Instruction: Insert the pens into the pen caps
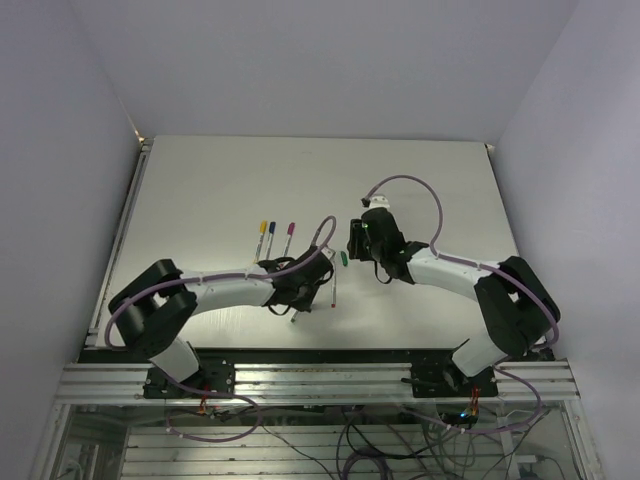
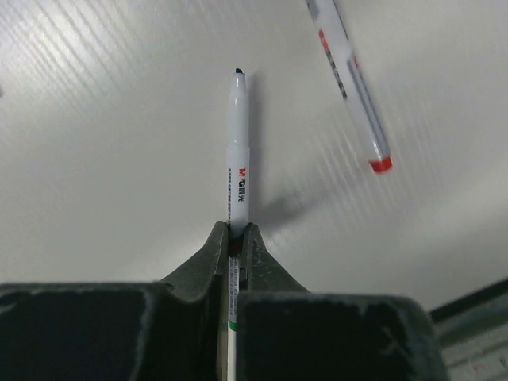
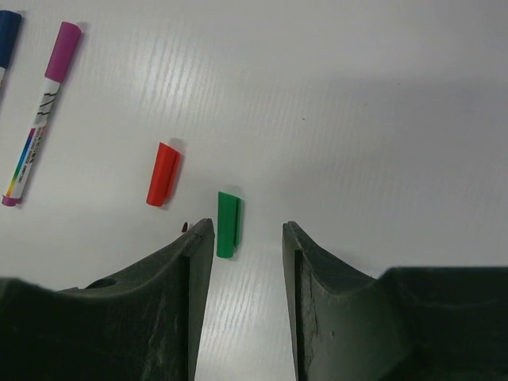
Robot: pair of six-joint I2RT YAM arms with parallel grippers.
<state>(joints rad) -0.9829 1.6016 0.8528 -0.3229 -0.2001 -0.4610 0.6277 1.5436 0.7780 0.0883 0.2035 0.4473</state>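
Three pens (image 1: 270, 238) lay capped in a row on the counter (image 1: 200, 190), in yellow, blue and purple, so I judged the job a little over half done. My left jaws were clamped on a fourth pen (image 2: 238, 151), its dark tip bare. The red-ended pen (image 2: 349, 83) lay loose on the counter near it. My right jaws stood apart over the green cap (image 3: 228, 225), not gripping it, and the red cap (image 3: 163, 175) lay just beside.
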